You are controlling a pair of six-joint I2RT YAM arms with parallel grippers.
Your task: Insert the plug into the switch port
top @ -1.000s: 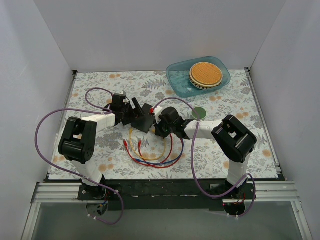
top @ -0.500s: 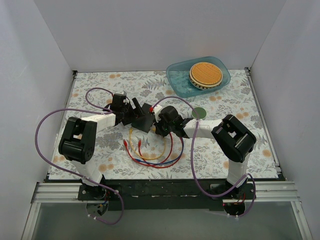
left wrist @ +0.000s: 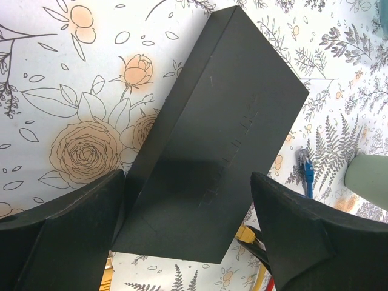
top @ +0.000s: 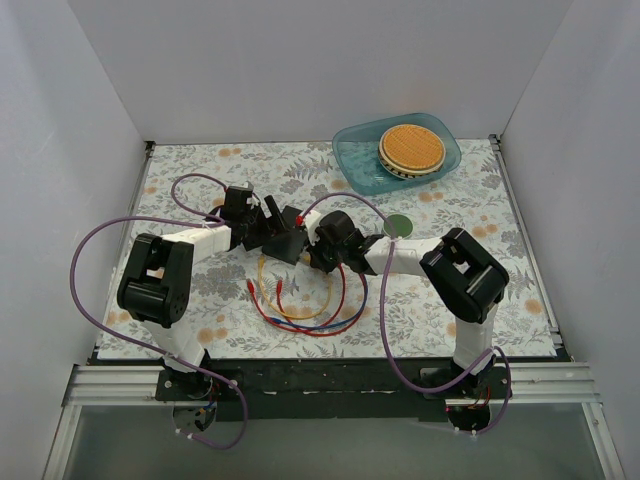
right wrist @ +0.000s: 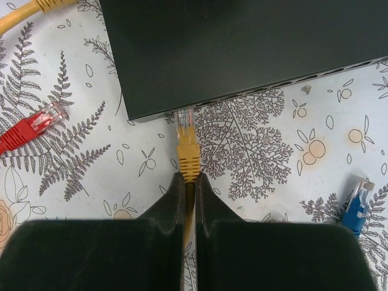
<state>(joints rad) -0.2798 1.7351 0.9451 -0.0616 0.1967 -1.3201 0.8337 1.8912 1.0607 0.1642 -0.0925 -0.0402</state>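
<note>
The flat black switch box (top: pixel 287 243) lies mid-table, its ports along one edge. My left gripper (top: pixel 260 228) straddles it; in the left wrist view both fingers press the box's (left wrist: pixel 212 121) sides, left gripper (left wrist: pixel 188 182) shut on it. My right gripper (top: pixel 322 243) is shut on the yellow cable just behind the yellow plug (right wrist: pixel 187 151). The plug's clear tip meets the port (right wrist: pixel 183 111) near the corner of the box (right wrist: pixel 242 48). In the right wrist view the right gripper (right wrist: pixel 189 179) points straight at that edge. How deep the tip sits is hidden.
A red plug (right wrist: pixel 36 127) and a blue plug (right wrist: pixel 356 203) lie loose on the floral cloth beside the box. Coiled red, yellow and blue cables (top: pixel 310 305) lie in front. A blue tray (top: pixel 350 150) with a round waffle sits back right; a green disc (top: pixel 398 226) lies nearby.
My right gripper has edged slightly left toward the box with the yellow plug. The left gripper and box have stayed put.
</note>
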